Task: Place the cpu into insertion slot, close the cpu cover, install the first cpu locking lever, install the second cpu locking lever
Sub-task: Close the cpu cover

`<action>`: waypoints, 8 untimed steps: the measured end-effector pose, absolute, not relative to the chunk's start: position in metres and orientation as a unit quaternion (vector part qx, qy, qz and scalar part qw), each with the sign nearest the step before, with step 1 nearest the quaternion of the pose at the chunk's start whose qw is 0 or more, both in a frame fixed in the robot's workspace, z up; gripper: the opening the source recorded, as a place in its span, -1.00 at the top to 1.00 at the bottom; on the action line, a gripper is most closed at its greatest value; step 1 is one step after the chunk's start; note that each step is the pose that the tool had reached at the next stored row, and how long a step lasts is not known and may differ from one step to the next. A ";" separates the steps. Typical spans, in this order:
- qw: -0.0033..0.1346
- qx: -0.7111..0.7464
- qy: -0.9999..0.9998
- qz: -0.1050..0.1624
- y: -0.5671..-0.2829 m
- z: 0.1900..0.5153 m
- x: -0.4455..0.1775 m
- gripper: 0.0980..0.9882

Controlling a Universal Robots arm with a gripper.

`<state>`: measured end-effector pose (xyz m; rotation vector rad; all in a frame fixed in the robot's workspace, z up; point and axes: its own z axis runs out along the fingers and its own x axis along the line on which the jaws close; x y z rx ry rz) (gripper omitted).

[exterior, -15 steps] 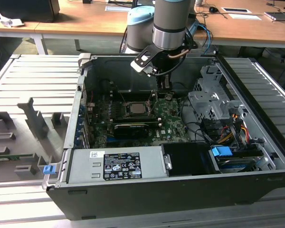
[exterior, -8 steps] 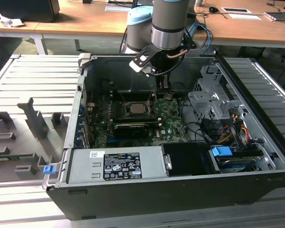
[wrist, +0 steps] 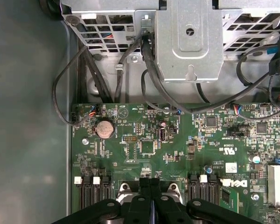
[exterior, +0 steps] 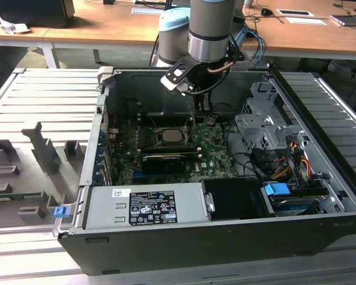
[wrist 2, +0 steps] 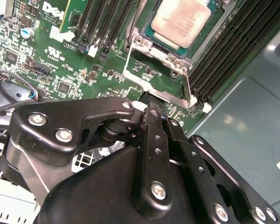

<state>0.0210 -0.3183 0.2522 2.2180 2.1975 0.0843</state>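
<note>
The black two-fingered gripper [exterior: 202, 107] hangs inside the open black computer case [exterior: 225, 243], at the far side of the green circuit board [exterior: 210, 151]. In both wrist views its fingers [wrist: 144, 196] are drawn together with no gap showing. Their tips [wrist 2: 148, 99] meet the free edge of the thin silvery cpu cover [wrist 2: 170, 94]. Whether they pinch that edge cannot be told.

The cover is swung open, and the board shows through its window. Just beyond it the dull silver-beige cpu [wrist 2: 179, 21] sits flat in the silver-rimmed insertion slot [wrist 2: 141, 39]. In the exterior view the cpu [exterior: 169, 135] lies just to the exterior view's left of the gripper.

Rows of long black memory slots [wrist 2: 224, 51] flank the socket closely on both sides. A long black card [exterior: 164, 160] lies across the board on the near side of the cpu. A silvery perforated drive cage [exterior: 258, 127] stands on the exterior view's right, with black cables [wrist: 149, 70] looping from it down to the board. A round silver coin battery [wrist: 104, 128] sits on the board below them. A grey power supply box [exterior: 187, 202] fills the near left corner of the case.

The case lies on a ribbed grey metal table [exterior: 326, 101], which holds grey blocky fixtures [exterior: 44, 148] on the exterior view's left. Wooden desks [exterior: 107, 27] run along the far side of the room.
</note>
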 end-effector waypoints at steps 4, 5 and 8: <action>0.009 0.710 0.704 0.027 -0.318 0.252 0.020 0.98; 0.009 0.710 0.704 0.027 -0.318 0.252 0.019 0.98; 0.009 0.710 0.704 0.027 -0.318 0.252 0.018 0.98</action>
